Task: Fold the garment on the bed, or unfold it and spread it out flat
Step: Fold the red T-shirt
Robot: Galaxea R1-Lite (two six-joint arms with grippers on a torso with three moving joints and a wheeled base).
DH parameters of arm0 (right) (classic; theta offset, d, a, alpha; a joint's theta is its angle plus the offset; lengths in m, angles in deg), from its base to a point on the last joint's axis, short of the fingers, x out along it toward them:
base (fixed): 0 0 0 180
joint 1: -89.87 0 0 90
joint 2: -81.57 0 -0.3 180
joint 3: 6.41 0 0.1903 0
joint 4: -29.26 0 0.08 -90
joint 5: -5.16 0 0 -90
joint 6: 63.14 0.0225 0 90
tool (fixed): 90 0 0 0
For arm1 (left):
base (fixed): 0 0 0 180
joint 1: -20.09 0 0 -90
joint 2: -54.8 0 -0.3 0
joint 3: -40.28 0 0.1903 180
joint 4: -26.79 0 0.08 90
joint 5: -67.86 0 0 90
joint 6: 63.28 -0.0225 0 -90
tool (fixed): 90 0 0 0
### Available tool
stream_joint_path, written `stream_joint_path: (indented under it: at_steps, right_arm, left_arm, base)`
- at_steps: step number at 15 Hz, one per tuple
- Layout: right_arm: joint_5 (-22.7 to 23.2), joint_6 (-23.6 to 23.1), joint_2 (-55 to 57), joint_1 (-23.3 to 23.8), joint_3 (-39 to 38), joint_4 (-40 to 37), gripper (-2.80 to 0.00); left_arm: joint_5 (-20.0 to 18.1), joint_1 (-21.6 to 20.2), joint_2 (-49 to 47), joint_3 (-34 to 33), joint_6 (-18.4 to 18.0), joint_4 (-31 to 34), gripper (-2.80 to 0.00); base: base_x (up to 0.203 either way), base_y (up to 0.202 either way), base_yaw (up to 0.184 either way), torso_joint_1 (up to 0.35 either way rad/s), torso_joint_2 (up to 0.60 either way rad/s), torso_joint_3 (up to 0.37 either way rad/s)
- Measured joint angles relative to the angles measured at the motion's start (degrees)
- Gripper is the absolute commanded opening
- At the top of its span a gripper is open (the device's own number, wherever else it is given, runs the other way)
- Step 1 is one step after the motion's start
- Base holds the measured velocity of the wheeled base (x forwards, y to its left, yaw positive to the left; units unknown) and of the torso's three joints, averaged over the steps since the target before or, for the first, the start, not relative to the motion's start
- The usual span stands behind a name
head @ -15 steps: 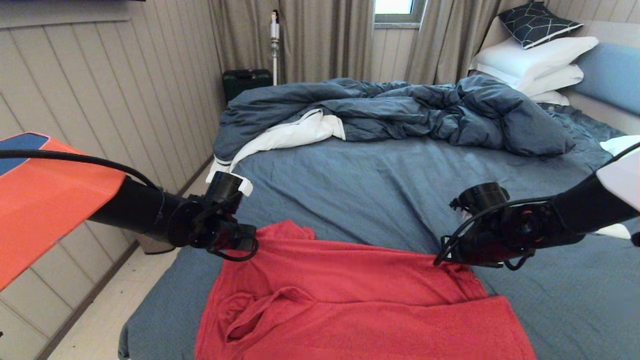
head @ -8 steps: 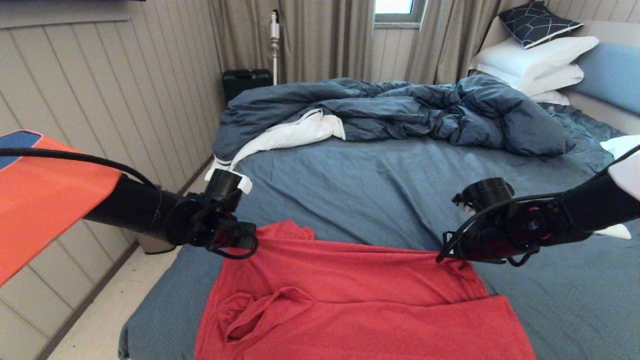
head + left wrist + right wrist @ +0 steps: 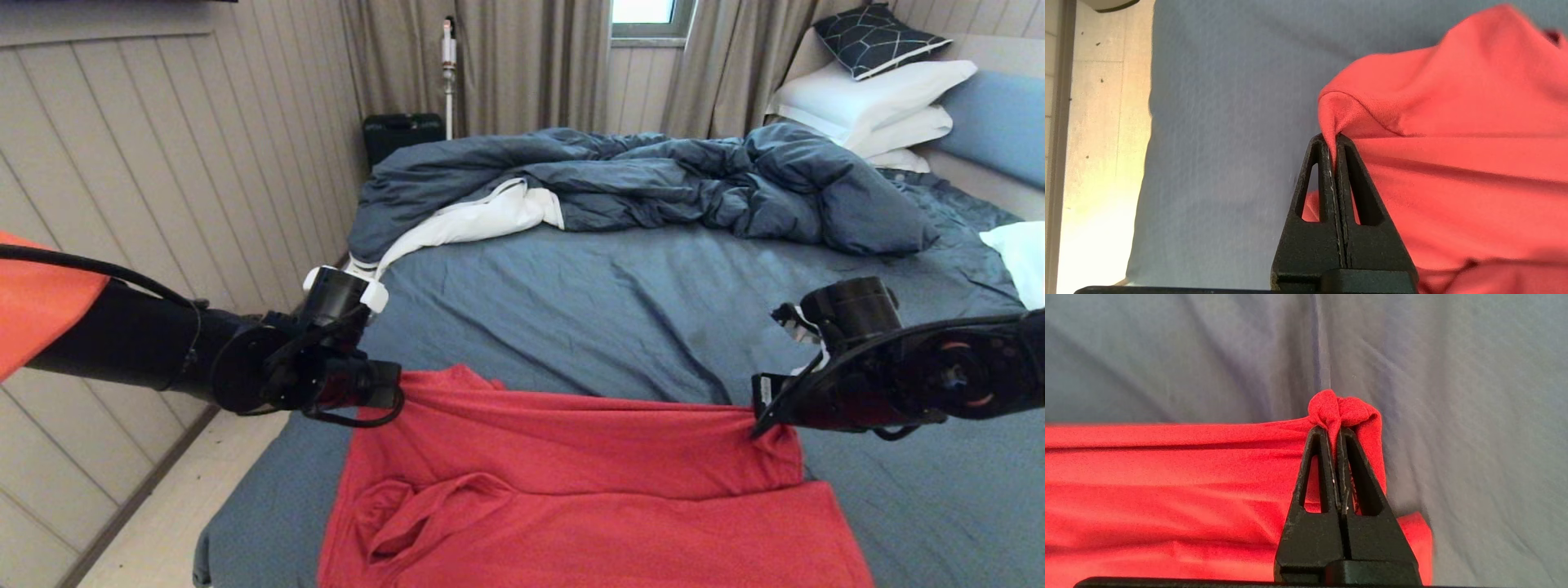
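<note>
The garment (image 3: pixel 571 498), a bright red T-shirt, lies across the lower middle of the head view on the blue-grey sheet of the bed (image 3: pixel 620 302), its upper edge pulled into a taut, nearly straight band between my two hands while the rest spreads down to the bottom edge of the frame in soft folds, with a bunched pocket of cloth at lower left. My left hand (image 3: pixel 390 385) sits at the left end of that band, its fingers pressed tight together on a pinch of red fabric; in the left wrist view the cloth rises in a small peak just past the closed tips of that hand (image 3: pixel 1334 141). My right hand (image 3: pixel 763 412) holds the opposite end at the right of the frame, likewise clamped on the shirt, and in the right wrist view a little knot of red bulges above its tips (image 3: pixel 1335 433). Both corners are lifted slightly off the sheet. Beyond the garment, in the upper half of the frame, a rumpled dark blue duvet (image 3: pixel 653 180) with a white underside lies across the bed, and white pillows (image 3: pixel 873 102) are stacked at upper right under a dark patterned cushion (image 3: pixel 878 34). A panelled wall (image 3: pixel 163 163) fills the left side, with curtains (image 3: pixel 522 57) at the top centre.
</note>
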Motion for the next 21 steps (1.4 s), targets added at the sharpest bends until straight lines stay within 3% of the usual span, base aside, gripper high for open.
stream_joint_path:
  at_steps: [6, 9, 14, 15, 21]
  right_arm:
    - [0.09, -0.32, -6.74, 0.16, -8.89, 0.88, -2.80]
    - [-0.10, -0.45, -7.48, 0.18, -12.99, 6.35, -2.80]
    - [0.00, -0.48, -6.57, 0.20, -15.36, 7.36, -2.80]
    - [0.00, -0.51, -6.31, 0.18, -15.70, 7.41, 0.00]
    - [0.35, -0.52, -6.33, -0.09, -17.91, 7.70, 0.00]
  left_arm:
    - [0.23, 0.91, 2.91, -9.88, 0.17, -7.88, -2.80]
    - [0.22, 1.19, 3.52, -15.11, 0.70, -11.84, -2.80]
    - [0.14, 1.35, 2.83, -18.94, 1.64, -14.67, -2.80]
    - [0.12, 1.35, 2.67, -19.31, 1.64, -15.05, 0.00]
    - [0.08, 2.13, 3.69, -23.64, 1.66, -17.25, 0.00]
  base:
    - [0.000, 0.000, 0.000, 0.000, 0.00, 0.000]
    - [0.000, 0.000, 0.000, 0.000, 0.00, 0.000]
    - [0.000, 0.000, 0.000, 0.000, 0.00, 0.000]
    - [0.000, 0.000, 0.000, 0.000, 0.00, 0.000]
    - [0.000, 0.000, 0.000, 0.000, 0.00, 0.000]
